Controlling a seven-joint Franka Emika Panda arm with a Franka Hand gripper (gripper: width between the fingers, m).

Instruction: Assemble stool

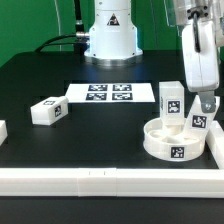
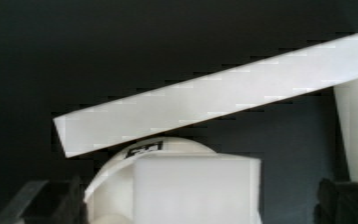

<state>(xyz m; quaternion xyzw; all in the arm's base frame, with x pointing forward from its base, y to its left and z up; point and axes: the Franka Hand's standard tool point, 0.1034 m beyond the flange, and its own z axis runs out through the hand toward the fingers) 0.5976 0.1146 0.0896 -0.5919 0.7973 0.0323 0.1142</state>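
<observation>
- Exterior view as clock face, twelve o'clock pointing away from the camera.
- Thin flat white marker board (image 1: 110,93) lying on the black table (image 1: 110,138), near its middle.
- Round white plastic disc seat (image 1: 178,146) at four o'clock of the marker board.
- Two short blocky white plastic legs on the seat: one (image 1: 171,100) upright at eleven o'clock, one (image 1: 199,121) leaning at two o'clock.
- Third blocky leg (image 1: 47,111) at nine o'clock of the seat, well apart.
- Long white border rail (image 1: 100,182) along the six o'clock edge.
</observation>
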